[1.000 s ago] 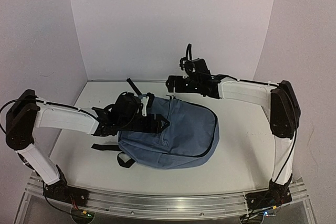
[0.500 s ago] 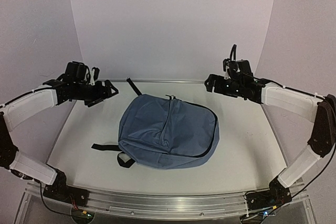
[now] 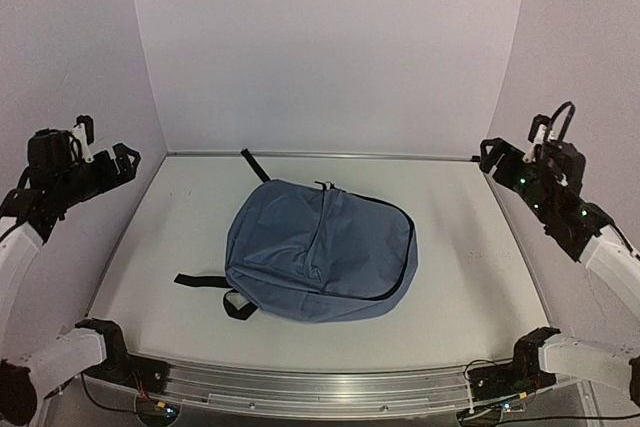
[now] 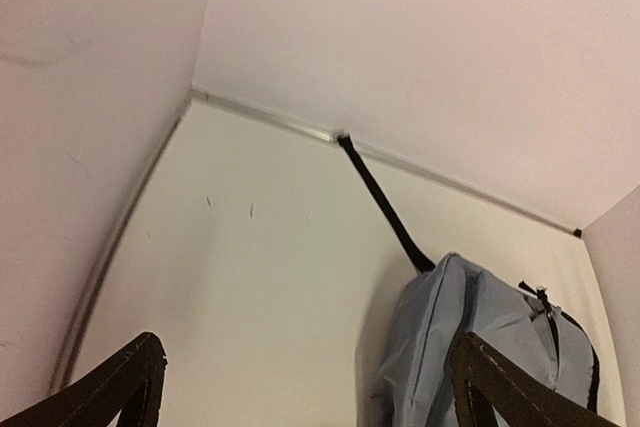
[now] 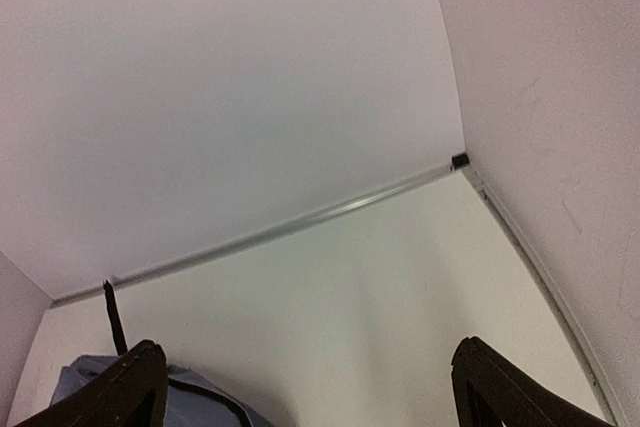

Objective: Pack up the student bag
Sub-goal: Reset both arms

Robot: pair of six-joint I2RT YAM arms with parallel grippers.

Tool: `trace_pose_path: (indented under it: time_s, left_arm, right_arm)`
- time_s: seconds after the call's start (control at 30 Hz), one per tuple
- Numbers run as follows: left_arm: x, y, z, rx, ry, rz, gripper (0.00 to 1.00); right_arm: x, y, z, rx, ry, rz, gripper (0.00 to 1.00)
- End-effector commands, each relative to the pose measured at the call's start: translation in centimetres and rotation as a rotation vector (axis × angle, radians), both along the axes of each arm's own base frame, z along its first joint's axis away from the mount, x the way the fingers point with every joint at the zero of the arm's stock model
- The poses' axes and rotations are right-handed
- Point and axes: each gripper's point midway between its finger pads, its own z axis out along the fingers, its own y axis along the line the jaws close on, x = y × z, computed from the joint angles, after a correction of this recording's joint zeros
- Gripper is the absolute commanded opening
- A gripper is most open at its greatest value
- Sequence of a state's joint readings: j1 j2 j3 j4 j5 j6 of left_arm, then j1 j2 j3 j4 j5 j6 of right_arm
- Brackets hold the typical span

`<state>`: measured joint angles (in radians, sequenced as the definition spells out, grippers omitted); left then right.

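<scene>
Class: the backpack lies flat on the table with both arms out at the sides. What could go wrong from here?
1. The student bag is soft and lies flat and creased; a gripper reaching in may pinch loose fabric and drag it instead of opening it.
2. A black strap trails toward the back wall, and more straps lie at its near-left side; either could snag the left gripper.

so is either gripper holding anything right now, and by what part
Nothing is held. The left gripper and right gripper are both open, out at the sides, apart from the student bag lying on the table.
</scene>
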<state>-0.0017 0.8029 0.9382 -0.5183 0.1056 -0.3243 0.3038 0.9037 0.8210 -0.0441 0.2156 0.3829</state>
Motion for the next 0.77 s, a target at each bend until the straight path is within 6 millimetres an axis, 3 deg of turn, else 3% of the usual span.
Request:
trace_pose_path:
  time_s: [0.0, 0.13, 0.3, 0.73]
  left_arm:
    - [-2.0, 2.4, 1.5, 0.153, -0.140, 0.097, 1.00]
    - [-3.2, 4.2, 0.3, 0.146, -0.105, 0.208, 1.00]
    - [-3.7, 3.6, 0.4, 0.128, -0.155, 0.179, 1.00]
    - [-4.0, 2.7, 0.4, 0.122, -0.159, 0.126, 1.00]
  right_arm:
    - [-1.9, -2.0, 2.0, -0.088, -0.172, -0.070, 0.98]
    - [-3.8, -2.5, 1.3, -0.135, -0.250, -0.069, 0.98]
    - [-5.9, -3.5, 0.6, -0.122, -0.318, -0.097, 0.98]
    - [-5.2, -3.0, -0.4, -0.134, -0.285, -0.078, 0.98]
